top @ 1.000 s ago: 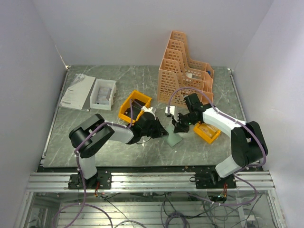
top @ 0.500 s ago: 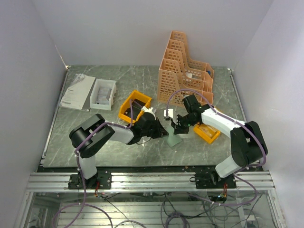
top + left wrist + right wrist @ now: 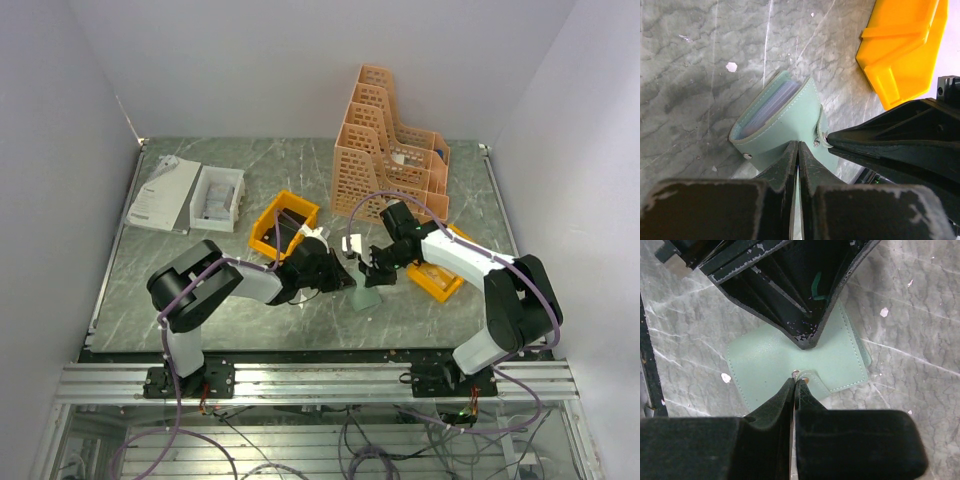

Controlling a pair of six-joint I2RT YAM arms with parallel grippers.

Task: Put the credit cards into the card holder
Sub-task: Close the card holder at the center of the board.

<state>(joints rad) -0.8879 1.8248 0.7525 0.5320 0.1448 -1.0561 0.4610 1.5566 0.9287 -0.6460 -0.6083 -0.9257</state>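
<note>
**Both claws shut at the wallet near mid-table**

Seen from above, the wallet (image 3: pixel 366 296) sits on the marble table (image 3: pixel 200 300), a little toward 5 o'clock from the middle. Its far end is tipped up between the two claws.

The left claw (image 3: pixel 343 272) comes at it from 10 o'clock. Its jaws are shut, with their tips against the face of the green cover. In its wrist view the wallet's open side faces 11 o'clock and shows bluish layers inside.

The right claw (image 3: pixel 377 272) comes in from 1 o'clock with its jaws fully together. Its tips touch the small strap with the snap (image 3: pixel 807 376); I cannot tell whether they grip it.

One yellow bin (image 3: pixel 283 222) lies at 10 o'clock from the wallet and another (image 3: pixel 437 281) at 3 o'clock. A peach file rack (image 3: pixel 385 150) stands at 12 o'clock.
</note>
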